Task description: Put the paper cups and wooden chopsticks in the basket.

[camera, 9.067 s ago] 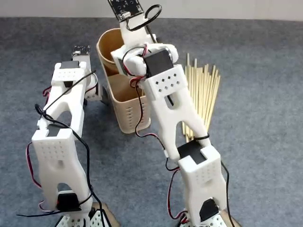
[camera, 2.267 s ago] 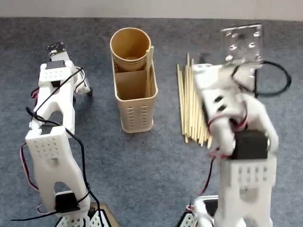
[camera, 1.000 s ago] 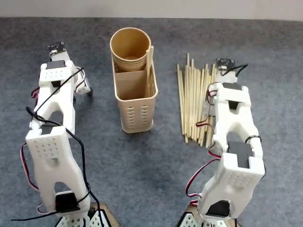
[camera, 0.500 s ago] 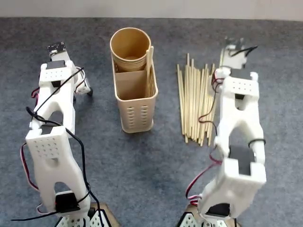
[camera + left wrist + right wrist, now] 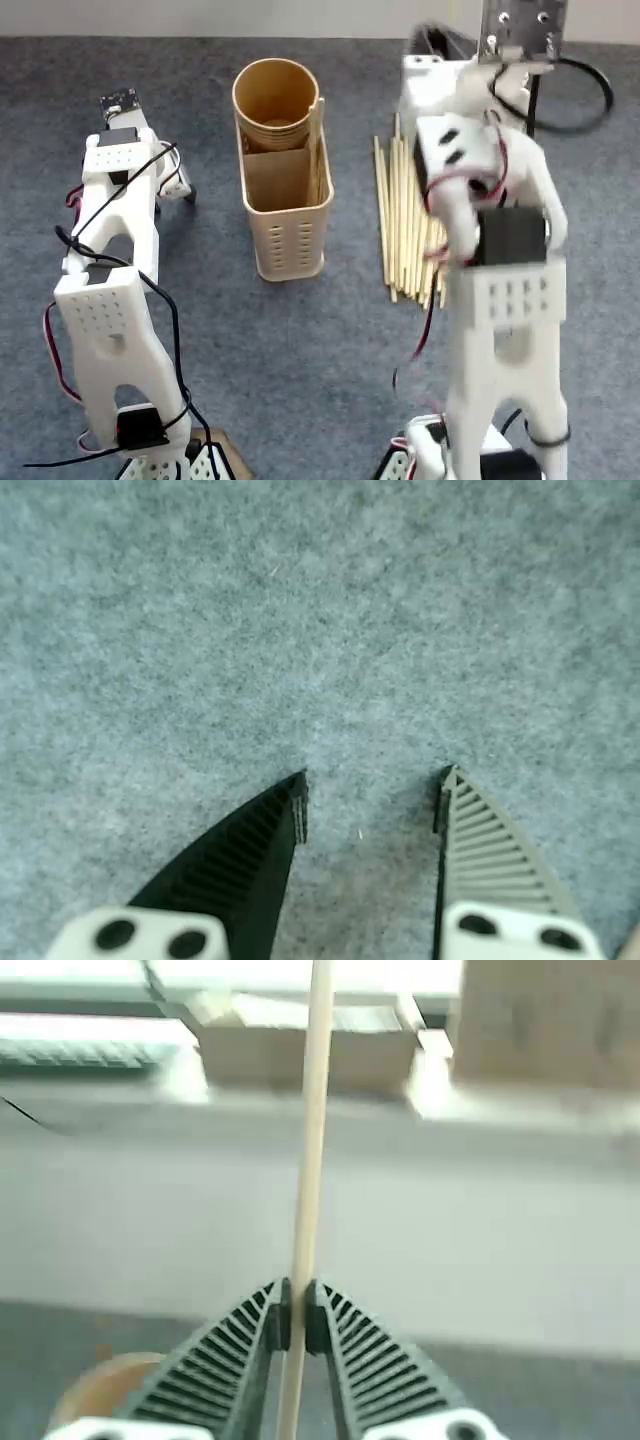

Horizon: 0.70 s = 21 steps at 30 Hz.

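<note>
Right gripper (image 5: 297, 1312) pinched tight on one chopstick (image 5: 318, 1110), held aloft near the pile (image 5: 402, 230).
Swing over basket (image 5: 290, 245), aim for gap beside paper cups (image 5: 275, 100), keep stick upright, lower before releasing. Left gripper (image 5: 370, 790) spread wide over carpet (image 5: 320, 630).

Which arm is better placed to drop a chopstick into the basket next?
Right: the right gripper is shut on a wooden chopstick, lifted near the basket. The left gripper is open over the carpet, holding nothing.
</note>
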Available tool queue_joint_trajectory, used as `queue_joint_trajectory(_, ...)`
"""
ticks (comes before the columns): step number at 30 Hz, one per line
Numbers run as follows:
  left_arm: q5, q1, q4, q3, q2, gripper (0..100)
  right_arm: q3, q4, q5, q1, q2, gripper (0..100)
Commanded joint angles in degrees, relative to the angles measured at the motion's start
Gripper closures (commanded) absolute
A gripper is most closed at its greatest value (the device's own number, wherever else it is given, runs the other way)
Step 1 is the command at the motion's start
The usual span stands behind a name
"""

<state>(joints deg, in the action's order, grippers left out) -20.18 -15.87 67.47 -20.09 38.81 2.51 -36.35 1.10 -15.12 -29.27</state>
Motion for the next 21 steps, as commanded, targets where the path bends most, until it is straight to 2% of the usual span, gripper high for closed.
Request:
queue_joint_trajectory(1,0.7,0.92,-0.88,-0.57,0.57,78,1.89,4.53,0.53,-4.26,-2.77,99.5)
queue_joint_trajectory(6,0.7,0.84,-0.53,-3.12,3.3,78,-4.44,11.21,5.54,-7.16,-3.03,99.5)
queue_joint_trajectory(12,0.7,0.13,-0.44,-3.91,4.0,78,-24.84,25.36,5.19,-9.8,-3.38,99.5)
queue_joint_trajectory(15,0.7,0.22,-0.62,-3.91,3.91,78,-31.96,27.03,2.11,-11.21,-3.47,99.5)
queue_joint_trajectory(21,0.7,0.13,-0.79,-3.91,3.82,78,-34.95,26.86,0.26,-12.35,-3.47,99.5)
